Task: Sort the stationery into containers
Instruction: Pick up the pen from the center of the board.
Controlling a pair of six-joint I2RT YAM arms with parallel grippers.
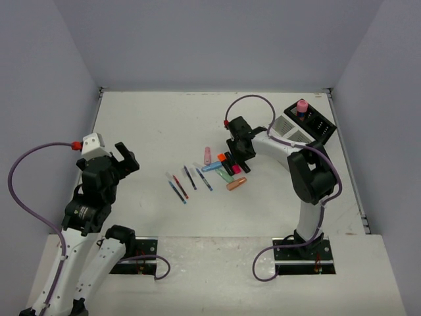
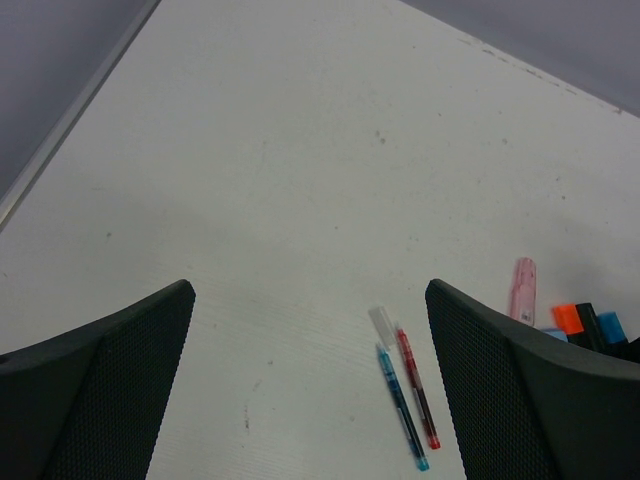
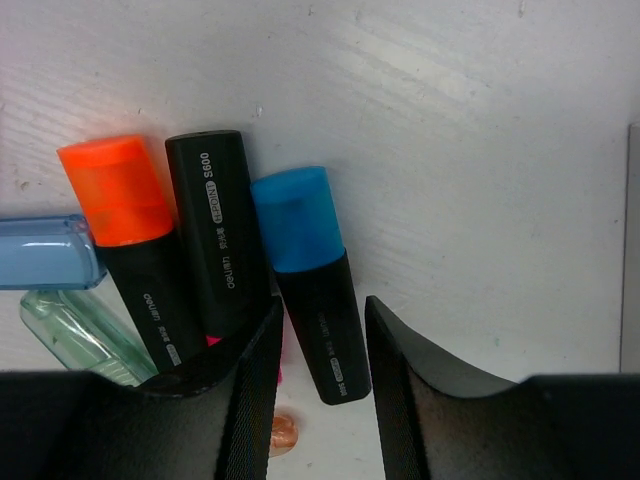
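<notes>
Several highlighters lie packed together mid-table. My right gripper (image 1: 231, 164) is down on them, and in the right wrist view its jaws (image 3: 325, 305) straddle the black barrel of the blue-capped highlighter (image 3: 305, 250). The left finger is against the barrel; a thin gap shows at the right finger. Beside it lie an orange-capped highlighter (image 3: 125, 200) and a black one (image 3: 210, 220). Thin pens (image 1: 187, 179) lie left of the cluster, with a pink cylinder (image 1: 207, 155) behind them. My left gripper (image 1: 125, 158) hovers open at the left. The white container (image 1: 289, 128) and black container (image 1: 319, 122) stand at the back right.
A pink-topped item (image 1: 302, 106) stands in the black container. The left wrist view shows a blue pen (image 2: 400, 405) and a red pen (image 2: 417, 390) between my open fingers, far below. Walls enclose the table at the left, back and right.
</notes>
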